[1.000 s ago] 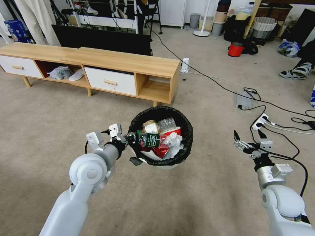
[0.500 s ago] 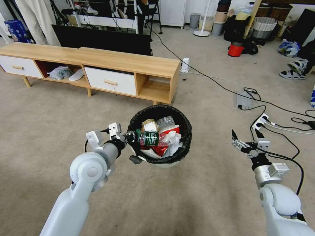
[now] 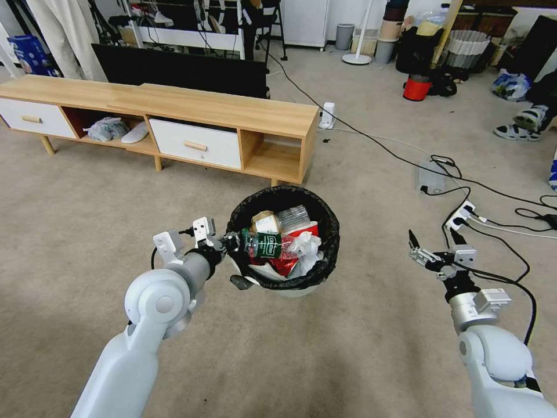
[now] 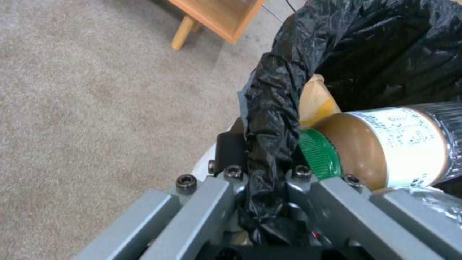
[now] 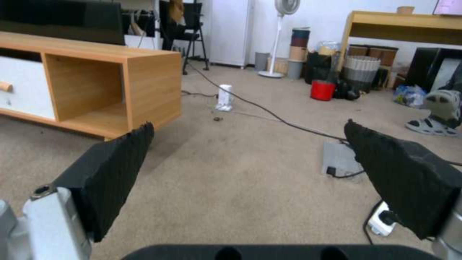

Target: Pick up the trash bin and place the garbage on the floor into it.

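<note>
The left tool (image 4: 262, 180) pinches the light, full bin's (image 3: 282, 244) slippery bag-covered rim; the right tool (image 5: 250, 180) hangs open alongside.

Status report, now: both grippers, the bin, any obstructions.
Left gripper shut on trash bin rim. Right gripper open, empty. Garbage in bin. Cables on floor near right arm.

Beige-grey short-pile carpet floor (image 3: 360, 348) and the items resting directly on it: a long low wooden cabinet with white drawers (image 3: 174, 125) standing on short legs; black cables (image 3: 383, 148) running across the carpet to a white power strip (image 3: 461, 215); a flat grey box (image 3: 430, 177) just beside the cables; a red bucket (image 3: 416, 88) and a white fan base (image 3: 356, 58) farther back.
</note>
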Tool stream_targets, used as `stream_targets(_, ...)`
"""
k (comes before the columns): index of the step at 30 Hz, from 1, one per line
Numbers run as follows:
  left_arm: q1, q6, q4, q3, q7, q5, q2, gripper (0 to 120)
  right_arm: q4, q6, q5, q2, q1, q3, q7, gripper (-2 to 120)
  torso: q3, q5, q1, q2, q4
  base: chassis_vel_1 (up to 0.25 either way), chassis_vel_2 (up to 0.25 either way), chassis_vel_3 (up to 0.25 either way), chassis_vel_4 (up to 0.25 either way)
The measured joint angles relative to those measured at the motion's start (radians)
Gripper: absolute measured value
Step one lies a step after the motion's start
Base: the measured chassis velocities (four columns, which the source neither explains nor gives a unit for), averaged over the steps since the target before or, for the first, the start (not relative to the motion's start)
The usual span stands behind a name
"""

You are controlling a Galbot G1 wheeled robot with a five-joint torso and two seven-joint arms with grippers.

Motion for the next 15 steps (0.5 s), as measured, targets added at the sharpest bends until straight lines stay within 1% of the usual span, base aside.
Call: stream_targets(15, 0.007, 0.0, -0.01, -0.002, 0.0, 0.003, -0.002, 2, 0.009, 0.002, 0.001, 0.005, -0.01, 0.005, -0.012, 100, 0.0, 0.0, 0.0, 0.0, 0.0, 0.0, 0.0, 0.0, 0.0)
